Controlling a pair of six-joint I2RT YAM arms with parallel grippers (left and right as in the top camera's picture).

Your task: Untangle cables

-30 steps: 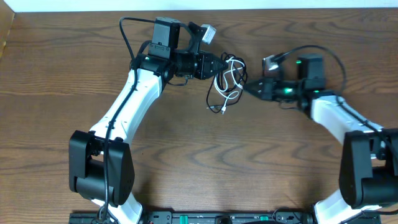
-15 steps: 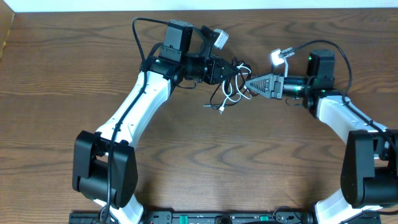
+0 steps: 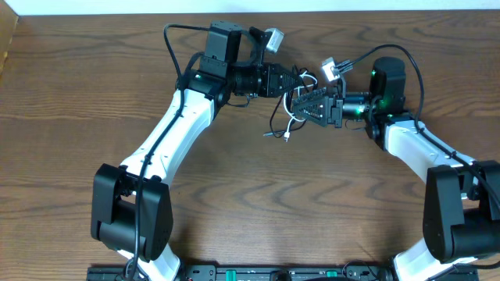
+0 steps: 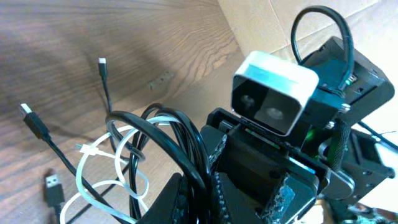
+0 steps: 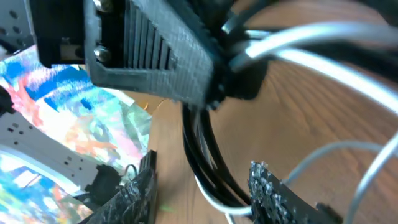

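Note:
The cables hang in one tangle between the two arms at the back of the table. The black cable (image 3: 275,119) hangs above the wood, and its plug ends (image 4: 31,118) hang loose. The white cable (image 3: 294,117) is wound through it, and its loops (image 4: 93,163) hang above the wood. My left gripper (image 3: 295,84) is shut on several black strands (image 4: 198,163) and holds the bundle up. My right gripper (image 3: 303,107) faces it from the right, open. Its fingers (image 5: 273,193) straddle black strands (image 5: 202,163) and a white strand without squeezing them.
The table's far edge and a pale wall (image 3: 351,6) run just behind the arms. A cardboard piece (image 3: 6,39) stands at the far left. The right arm's white wrist camera (image 4: 273,93) sits very close to my left gripper. A black strip (image 3: 234,273) lines the front edge.
My right gripper has moved left into the tangle and opened its jaws around the strands. My left gripper carried the bundle a little right.

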